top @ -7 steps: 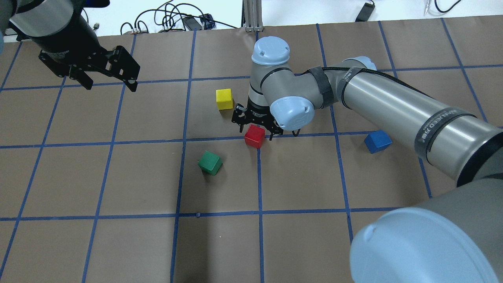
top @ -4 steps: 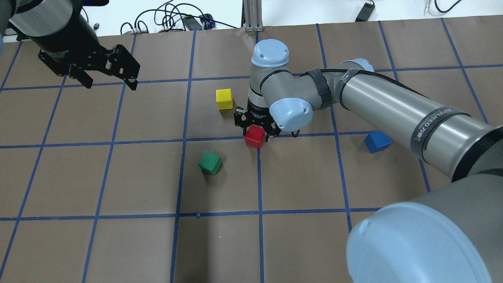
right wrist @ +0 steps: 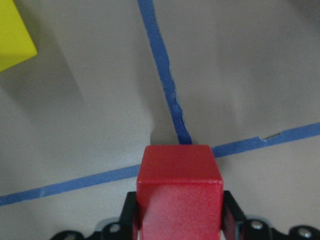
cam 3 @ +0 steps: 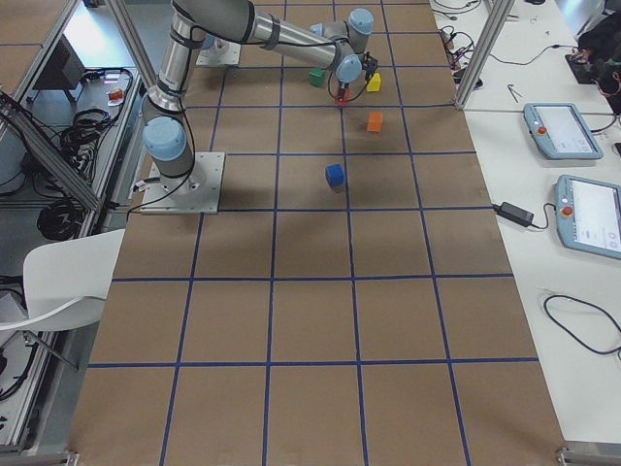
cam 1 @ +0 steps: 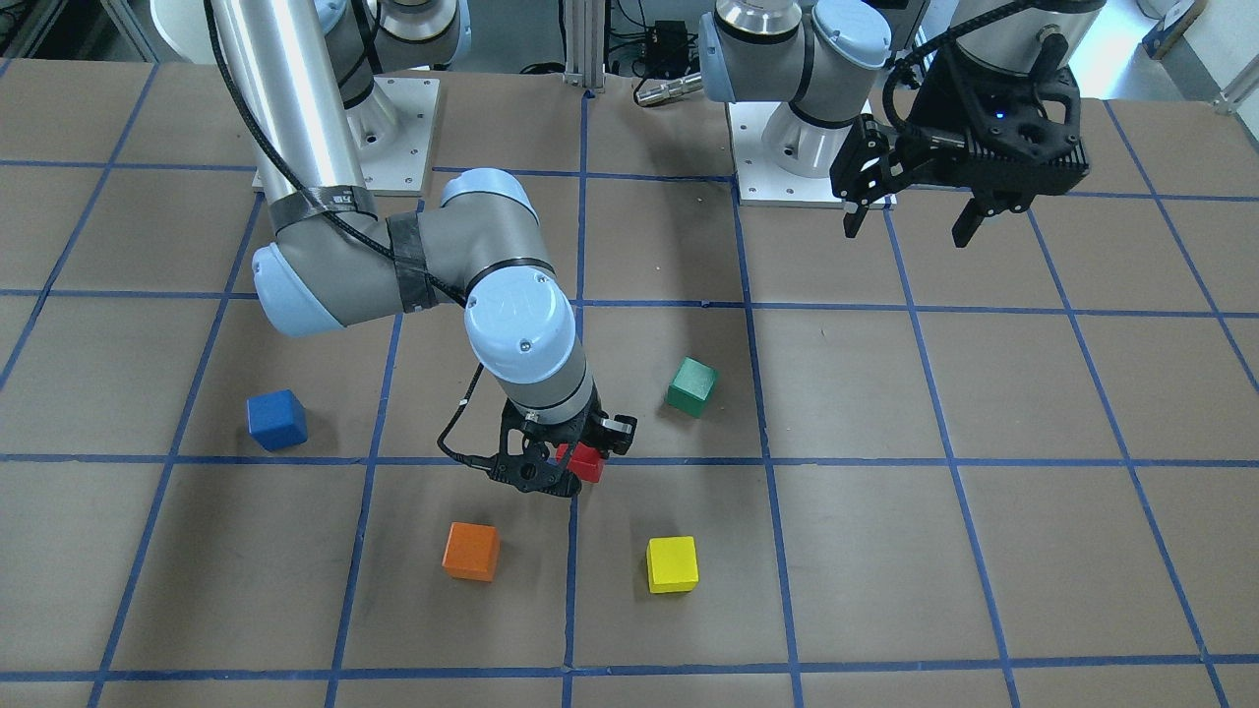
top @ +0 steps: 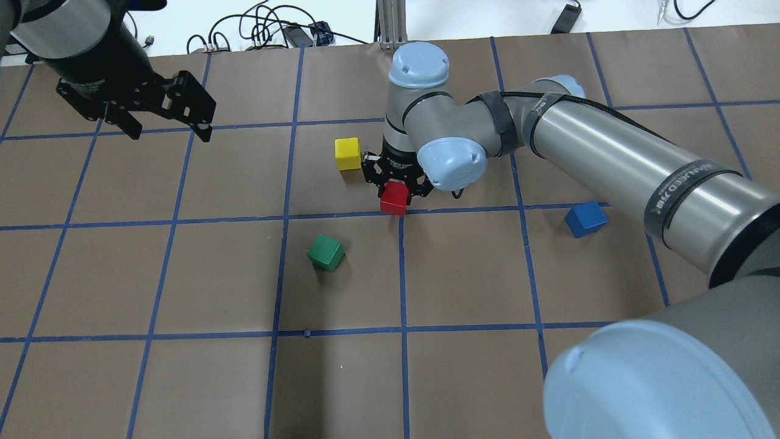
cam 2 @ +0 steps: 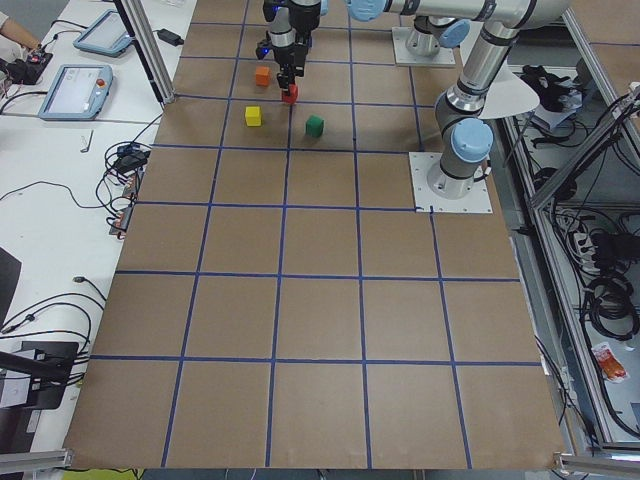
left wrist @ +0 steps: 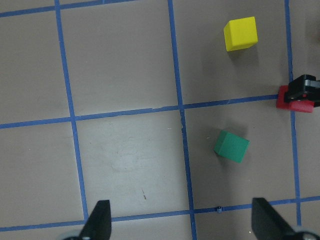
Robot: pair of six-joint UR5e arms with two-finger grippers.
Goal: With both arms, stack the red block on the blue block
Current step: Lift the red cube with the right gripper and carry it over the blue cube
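Note:
The red block is held between the fingers of my right gripper, near a crossing of blue tape lines at mid-table. The right wrist view shows the red block clamped between the black pads, just above the table. It also shows in the front-facing view. The blue block lies on the table to the right, partly under the right arm, and it also shows in the front-facing view. My left gripper hangs open and empty high over the far left of the table.
A green block lies in front and left of the red one. A yellow block sits close to the right gripper's left side. An orange block lies beyond the gripper. Cables run along the table's far edge.
My right gripper's fingers have shut on the red block, and block and gripper have shifted a little away from the tape line. My left gripper has hardly moved.

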